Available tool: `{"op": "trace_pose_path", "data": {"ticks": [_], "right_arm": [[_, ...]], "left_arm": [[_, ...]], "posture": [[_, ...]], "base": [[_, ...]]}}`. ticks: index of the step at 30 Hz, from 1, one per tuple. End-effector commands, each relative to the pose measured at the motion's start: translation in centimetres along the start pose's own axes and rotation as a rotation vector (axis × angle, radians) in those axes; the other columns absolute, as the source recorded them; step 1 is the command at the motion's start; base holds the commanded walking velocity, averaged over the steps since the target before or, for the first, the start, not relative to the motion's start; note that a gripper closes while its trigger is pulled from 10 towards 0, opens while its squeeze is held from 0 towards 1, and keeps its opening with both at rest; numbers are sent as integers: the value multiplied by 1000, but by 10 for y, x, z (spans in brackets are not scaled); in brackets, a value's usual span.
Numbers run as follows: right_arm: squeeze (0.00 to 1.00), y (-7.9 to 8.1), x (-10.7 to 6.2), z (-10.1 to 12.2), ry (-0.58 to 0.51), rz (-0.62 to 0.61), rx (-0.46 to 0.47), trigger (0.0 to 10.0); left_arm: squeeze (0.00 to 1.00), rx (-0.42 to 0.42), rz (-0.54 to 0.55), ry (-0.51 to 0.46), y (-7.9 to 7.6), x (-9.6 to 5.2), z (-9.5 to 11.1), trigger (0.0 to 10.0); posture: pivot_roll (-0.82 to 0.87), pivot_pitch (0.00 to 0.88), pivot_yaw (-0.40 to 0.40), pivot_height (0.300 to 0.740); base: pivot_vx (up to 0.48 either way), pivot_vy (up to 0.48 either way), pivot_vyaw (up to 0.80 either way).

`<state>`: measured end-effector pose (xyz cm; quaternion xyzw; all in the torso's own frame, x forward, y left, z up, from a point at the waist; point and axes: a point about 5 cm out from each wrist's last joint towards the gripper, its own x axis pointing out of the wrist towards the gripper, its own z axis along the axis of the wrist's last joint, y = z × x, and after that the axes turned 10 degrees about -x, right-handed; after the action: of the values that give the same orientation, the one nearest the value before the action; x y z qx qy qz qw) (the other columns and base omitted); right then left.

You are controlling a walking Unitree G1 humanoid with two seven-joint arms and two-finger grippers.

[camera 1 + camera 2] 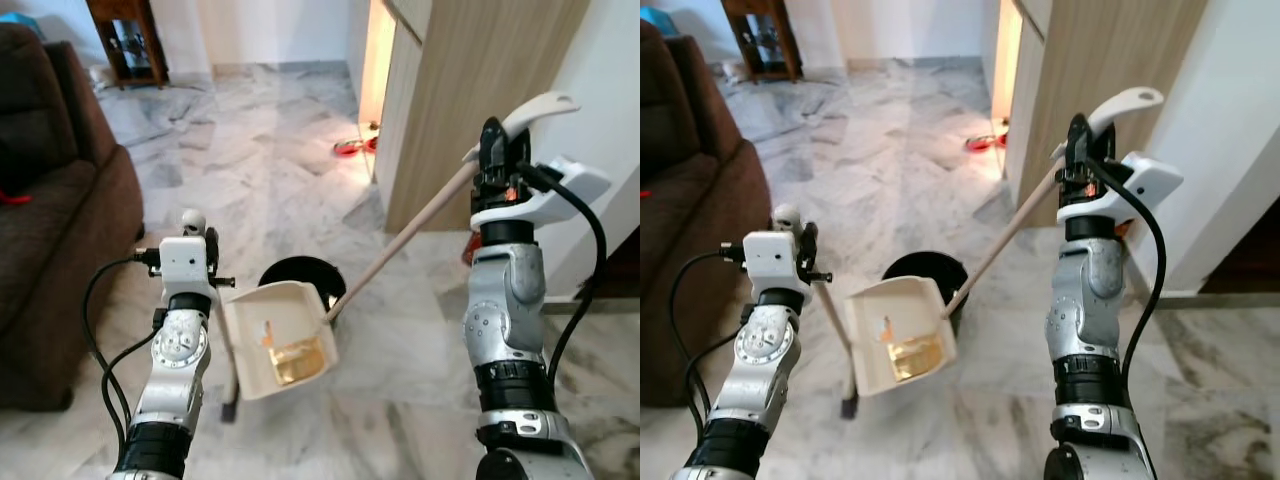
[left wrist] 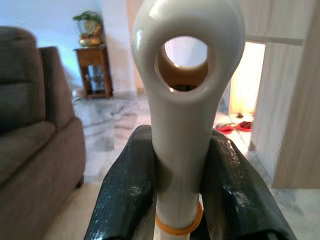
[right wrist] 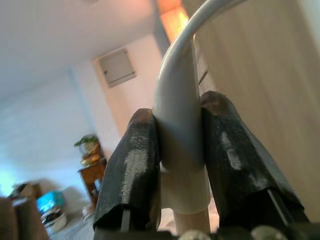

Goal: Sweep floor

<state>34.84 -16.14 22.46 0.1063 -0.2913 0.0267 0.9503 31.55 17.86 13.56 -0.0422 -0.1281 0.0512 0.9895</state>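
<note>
- A grey-veined marble floor (image 1: pixel 270 170) is seen running back to a wooden side table (image 1: pixel 128 40) against the far wall.
- On the left, a brown sofa (image 1: pixel 50 230) is set close beside the left arm, so little room for swinging is left on that side.
- The left gripper (image 2: pixel 175 175) is clamped around the white grip of the broom handle (image 2: pixel 182 100), just below its hanging hole; the grip is kept upright.
- The cream dustpan (image 1: pixel 280 335) is held just above and in front of a black bin (image 1: pixel 300 278), with yellowish debris lying in it; it is judged that the pan is positioned for tipping into the bin.
- The wooden dustpan handle (image 1: pixel 400 245) is slanted down to the pan's edge, where it is attached.
- The right gripper (image 3: pixel 180 165) is closed on the dustpan handle's white top cap (image 3: pixel 177 100), raised high.
- A light wood cabinet (image 1: pixel 470 100) stands just behind the dustpan handle, limiting its travel; red slippers (image 1: pixel 350 147) lie beyond in the lit doorway.
</note>
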Motion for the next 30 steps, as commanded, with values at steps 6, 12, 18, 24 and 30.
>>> {"op": "trace_pose_path", "data": {"ticks": [6,12,18,24,30], "right_arm": [[0,7,10,13,-67,8,47,10000],[0,9,9,13,-71,9,50,10000],[0,8,8,13,-72,6,54,10000],[0,9,8,13,-71,3,61,10000],[0,11,9,13,-72,6,66,10000]], "left_arm": [[0,18,-5,-63,-3,2,13,10000],[0,17,-10,-60,-3,2,13,10000],[0,22,-7,-59,-2,2,13,10000],[0,26,-1,-55,1,-1,13,10000],[0,31,6,-53,2,-2,13,10000]], "posture": [[138,0,6,740],[138,0,12,740],[141,0,14,740],[148,0,13,740],[151,0,10,740]], "base": [[297,0,0],[298,0,0],[297,0,0],[297,0,0],[298,0,0]]}}
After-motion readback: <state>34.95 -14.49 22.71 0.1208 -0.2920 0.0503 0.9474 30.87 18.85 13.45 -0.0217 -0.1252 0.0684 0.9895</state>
